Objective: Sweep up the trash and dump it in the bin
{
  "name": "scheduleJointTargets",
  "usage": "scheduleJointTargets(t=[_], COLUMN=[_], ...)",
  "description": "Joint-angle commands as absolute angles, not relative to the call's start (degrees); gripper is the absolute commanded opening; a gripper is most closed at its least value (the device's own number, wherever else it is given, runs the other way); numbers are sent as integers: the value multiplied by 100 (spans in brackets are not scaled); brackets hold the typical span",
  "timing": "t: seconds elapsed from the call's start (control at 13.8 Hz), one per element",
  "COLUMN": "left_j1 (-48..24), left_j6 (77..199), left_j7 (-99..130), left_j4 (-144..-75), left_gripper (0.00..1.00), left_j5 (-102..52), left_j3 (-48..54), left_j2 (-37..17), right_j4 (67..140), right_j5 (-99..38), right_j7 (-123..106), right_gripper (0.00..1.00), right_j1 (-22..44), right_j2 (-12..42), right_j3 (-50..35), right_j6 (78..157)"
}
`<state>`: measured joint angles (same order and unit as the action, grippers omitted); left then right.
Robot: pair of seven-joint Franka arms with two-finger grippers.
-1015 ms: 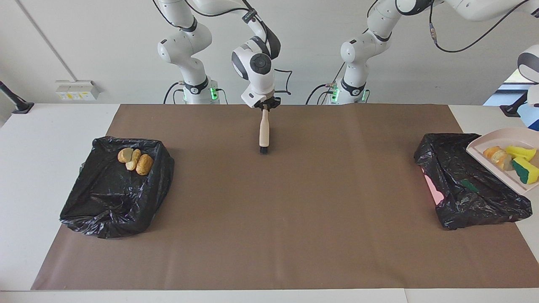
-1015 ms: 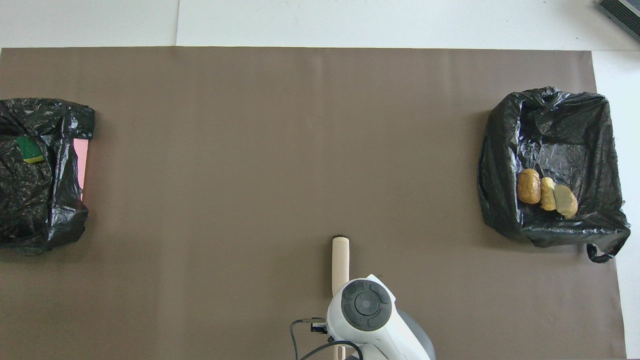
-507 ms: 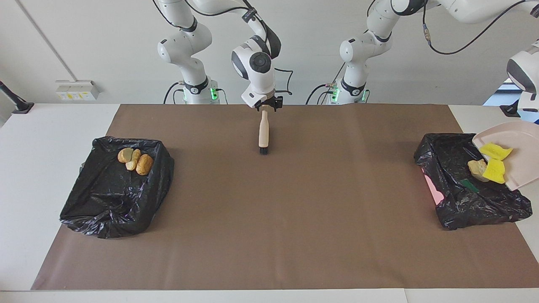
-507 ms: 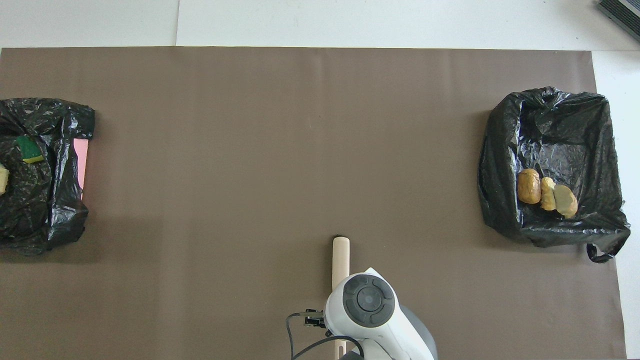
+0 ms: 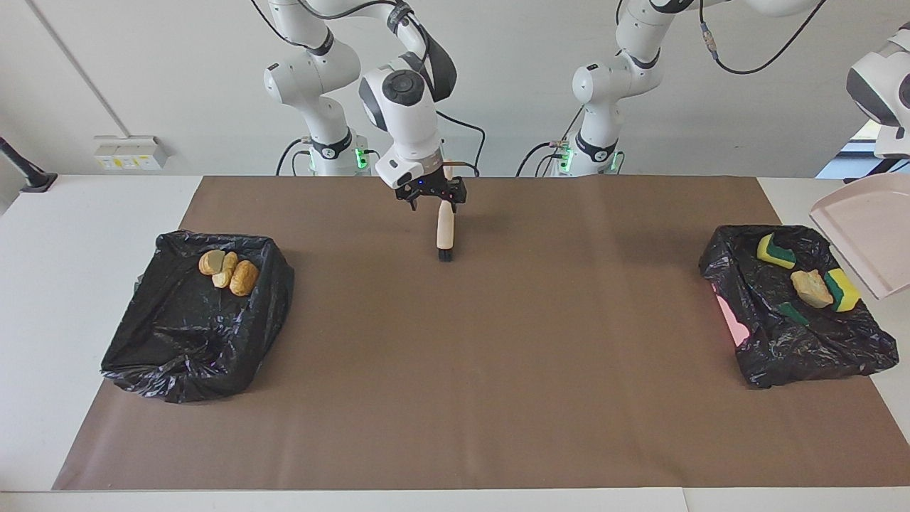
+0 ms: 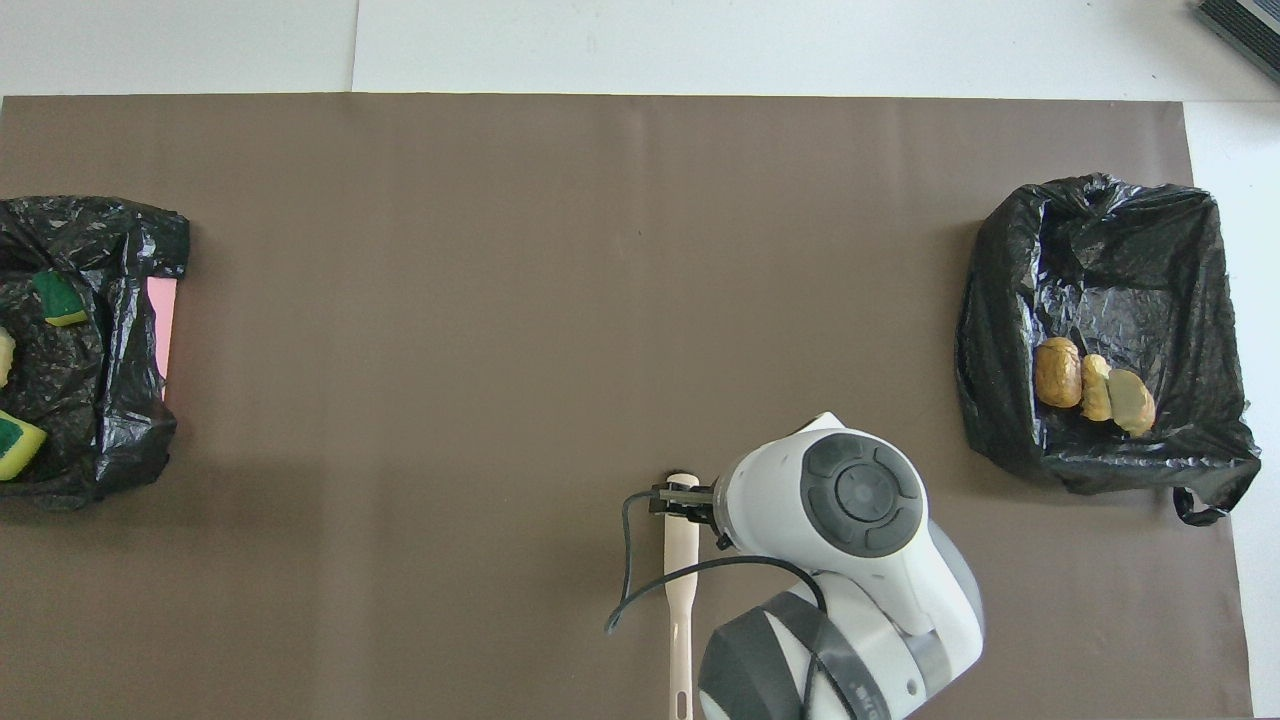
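Two yellow-green sponges [image 5: 775, 250] [image 5: 842, 289] and a beige bread-like chunk [image 5: 810, 288] lie in the black-bagged bin [image 5: 775, 341] at the left arm's end. Three golden-brown pastries [image 5: 227, 270] lie in the other bagged bin [image 5: 192, 334] at the right arm's end, and they also show in the overhead view [image 6: 1093, 385]. My left gripper [image 5: 897, 153], cut off by the frame edge, holds the empty pale pink dustpan [image 5: 864, 235] tilted over its bin. My right gripper [image 5: 431, 195] is open, just above the beige hand brush [image 5: 445, 227], which lies on the mat.
A brown mat [image 5: 498, 370] covers the table between the two bins. A small green scrap [image 5: 791, 313] also lies in the bin at the left arm's end. A pink patch [image 5: 732, 320] of that bin shows through its bag.
The dustpan tipped up and the two sponges and the beige chunk slid into the bin below. My right gripper opened off the brush handle, rose and shifted away from the arms' bases.
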<state>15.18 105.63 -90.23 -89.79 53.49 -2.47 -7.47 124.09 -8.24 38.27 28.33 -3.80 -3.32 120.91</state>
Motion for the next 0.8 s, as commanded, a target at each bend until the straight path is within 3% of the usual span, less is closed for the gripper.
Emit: scheduleJointTargets(t=[0.0,0.36,0.72], left_j1=[1415,1319,231], left_j6=[10336,9889,9256], left_j7=[-9000,-8361,-6052], left_j4=[-8947,-8983,-9009], left_gripper=[0,0,0], left_j5=[4487,2332,1346], left_j3=[-229,-229,-220], left_j2=[-650,-642,-624], right_j4=[11937,11173,10320], right_j5=[-187,387,378], right_j7=[3700,2676,1855], right_gripper=[100,100,100], right_j1=[2366,1522,880], right_j2=[-202,-264,-220], right_j3=[-378,-352,-352], right_j6=[12137,11770,10927])
